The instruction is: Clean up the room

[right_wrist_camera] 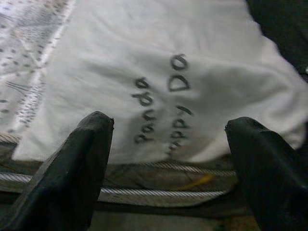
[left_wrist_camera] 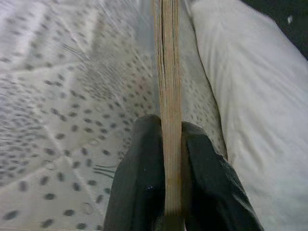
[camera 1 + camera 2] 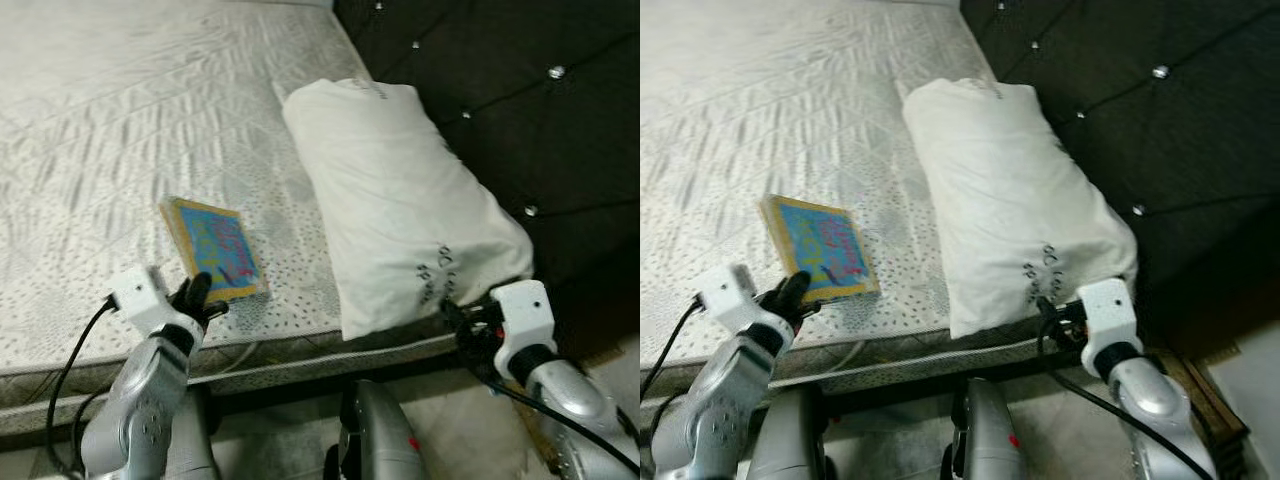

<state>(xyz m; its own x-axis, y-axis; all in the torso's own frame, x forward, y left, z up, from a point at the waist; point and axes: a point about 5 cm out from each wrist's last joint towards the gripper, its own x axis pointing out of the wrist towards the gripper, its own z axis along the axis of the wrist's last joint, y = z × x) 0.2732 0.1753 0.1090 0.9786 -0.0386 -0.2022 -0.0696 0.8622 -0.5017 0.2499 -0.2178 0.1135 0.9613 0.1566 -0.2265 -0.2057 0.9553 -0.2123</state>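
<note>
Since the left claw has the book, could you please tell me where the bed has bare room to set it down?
The mattress is bare left of and beyond the book, which the left claw grips. The strip between book and pillow is narrow. The pillow lies along the headboard side, with the open right claw at its near end.

Hidden under the left gripper's (image 3: 200, 295) fingers (image 2: 144, 187): the near edge of the book (image 3: 215, 248). Cover lettering too small and soft to read from the head views. Seen edge-on from the left wrist, far end fading into blur. Handwriting on the pillow (image 3: 400, 200), partly legible in the right wrist view, perhaps "Panda", soft with blur. Right gripper's (image 1: 168, 163) finger bases cut off by the frame bottom. Mattress (image 3: 120, 120) cut off at top and left. Headboard (image 3: 520, 110) cut off at right, dark, detail lost apart from its studs.
</note>
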